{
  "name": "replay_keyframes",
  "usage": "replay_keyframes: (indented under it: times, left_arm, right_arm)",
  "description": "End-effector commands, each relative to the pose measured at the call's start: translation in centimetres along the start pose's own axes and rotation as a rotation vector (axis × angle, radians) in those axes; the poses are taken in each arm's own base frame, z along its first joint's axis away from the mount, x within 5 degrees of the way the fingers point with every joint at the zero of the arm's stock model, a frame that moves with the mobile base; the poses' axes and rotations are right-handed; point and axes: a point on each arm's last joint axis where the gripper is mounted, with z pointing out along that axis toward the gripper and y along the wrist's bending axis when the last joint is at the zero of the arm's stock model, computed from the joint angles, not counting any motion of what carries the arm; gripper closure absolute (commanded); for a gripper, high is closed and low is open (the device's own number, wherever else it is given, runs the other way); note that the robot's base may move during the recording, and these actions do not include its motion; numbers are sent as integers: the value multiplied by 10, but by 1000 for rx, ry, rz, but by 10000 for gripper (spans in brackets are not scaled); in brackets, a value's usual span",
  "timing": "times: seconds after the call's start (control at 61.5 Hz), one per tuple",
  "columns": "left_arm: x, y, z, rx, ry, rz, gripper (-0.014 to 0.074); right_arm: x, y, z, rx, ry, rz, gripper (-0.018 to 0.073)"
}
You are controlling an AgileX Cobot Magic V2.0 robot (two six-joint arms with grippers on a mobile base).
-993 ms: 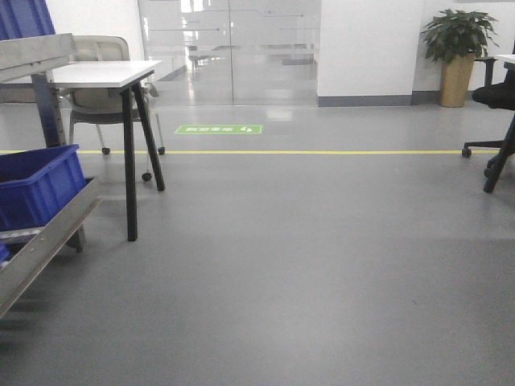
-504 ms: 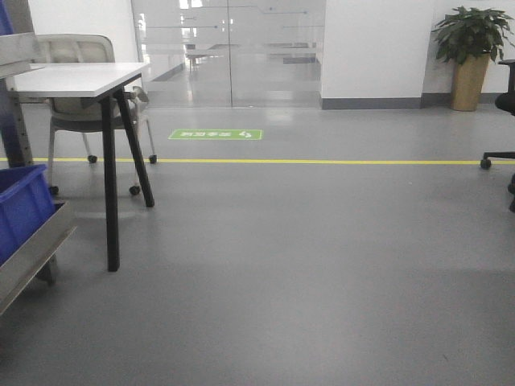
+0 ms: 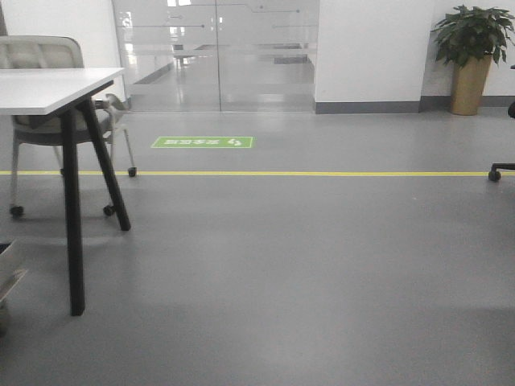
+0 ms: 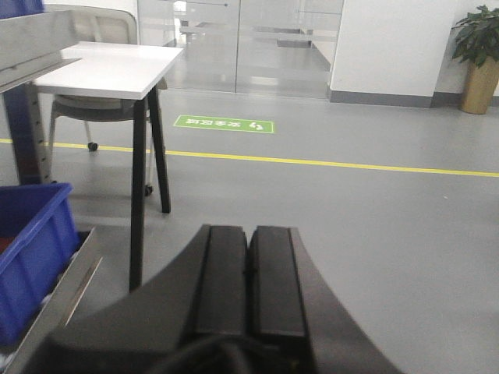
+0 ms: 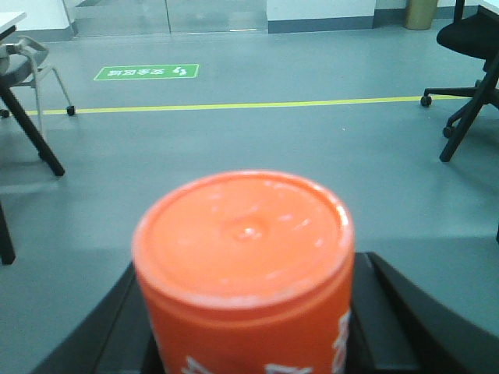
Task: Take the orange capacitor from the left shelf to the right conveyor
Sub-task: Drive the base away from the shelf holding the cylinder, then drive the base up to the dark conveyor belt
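Note:
The orange capacitor [image 5: 243,234] fills the bottom centre of the right wrist view, its flat round end facing the camera and white print on its side. My right gripper [image 5: 245,319] is shut on it, with black fingers [image 5: 390,304] on either side. My left gripper [image 4: 248,234] is shut and holds nothing, its two black pads pressed together above the grey floor. The left shelf [image 4: 35,51] shows at the left of the left wrist view as steel beams with a blue bin [image 4: 31,249]. Only a sliver of the shelf [image 3: 8,273] remains in the front view. The right conveyor is out of view.
A white table [image 3: 48,88] on black legs stands at the left, with a wheeled chair [image 3: 40,56] behind it. A yellow line [image 3: 322,174] and a green sign [image 3: 203,142] mark the grey floor. A potted plant [image 3: 471,56] stands far right; an office chair base [image 5: 468,101] is to the right.
The front view has swung to the right: the shelf and blue bin have slid out past the left edge, and the white table has shifted left and closer.

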Motion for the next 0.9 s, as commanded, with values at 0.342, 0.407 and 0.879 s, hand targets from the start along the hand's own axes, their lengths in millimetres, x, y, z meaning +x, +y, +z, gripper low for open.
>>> replay_keyframes:
  times: [0.342,0.407,0.879]
  left_arm:
    - [-11,-2,-2,39,-106,-5,723]
    - [-11,-2,-2,44,-106,-6,723]
    - [-11,-2,-2,44,-106,-6,723]
  right_arm:
    - [-18,2,-4,-8,-106,-3,387]
    - [-18,2,-4,-8,-106,-3,387]
    - [-18,2,-4,-8,-106,-3,387]
